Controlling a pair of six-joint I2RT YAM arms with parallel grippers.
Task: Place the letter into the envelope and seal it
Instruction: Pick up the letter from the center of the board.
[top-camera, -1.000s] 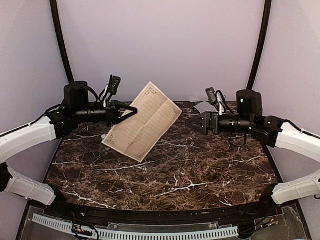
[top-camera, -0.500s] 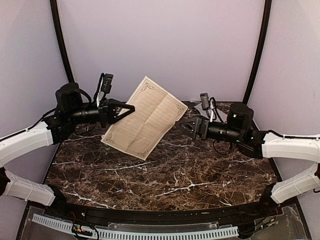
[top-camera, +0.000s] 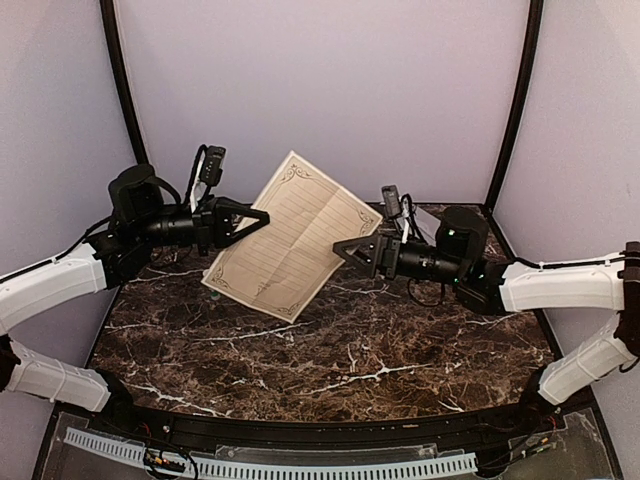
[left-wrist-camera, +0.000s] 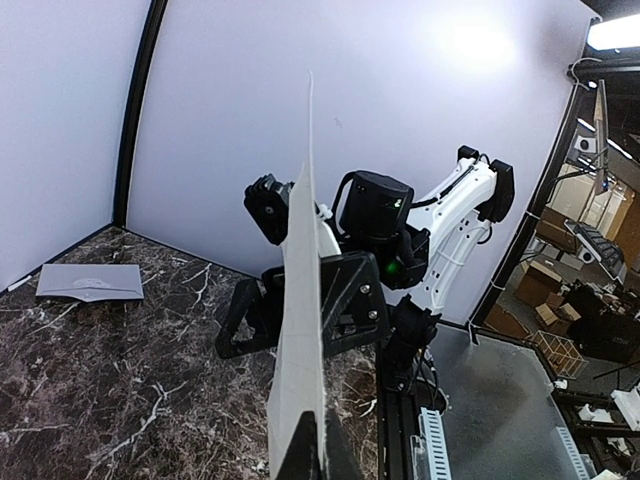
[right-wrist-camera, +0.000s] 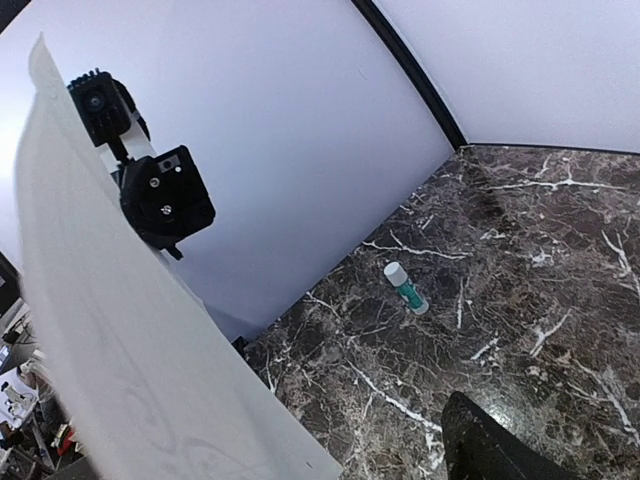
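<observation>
1. Left gripper (top-camera: 264, 217) — clamped on the letter (top-camera: 292, 236), sheet tilted in the air over the table's (top-camera: 400, 350) far edge.
2. Right gripper (top-camera: 345, 252) — jaws wide, at the letter's right edge.
3. Envelope (left-wrist-camera: 90, 282) flat near the far edge.

arms (top-camera: 55, 280): 2, white shells | wrist motors (top-camera: 135, 195): black, cylindrical | cables (top-camera: 193, 178): black | LED (left-wrist-camera: 388, 268): green

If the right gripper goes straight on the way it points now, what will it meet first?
Most likely the letter: the open right gripper points at its edge, and the left gripper holds it up. Depth is uncertain.
</observation>
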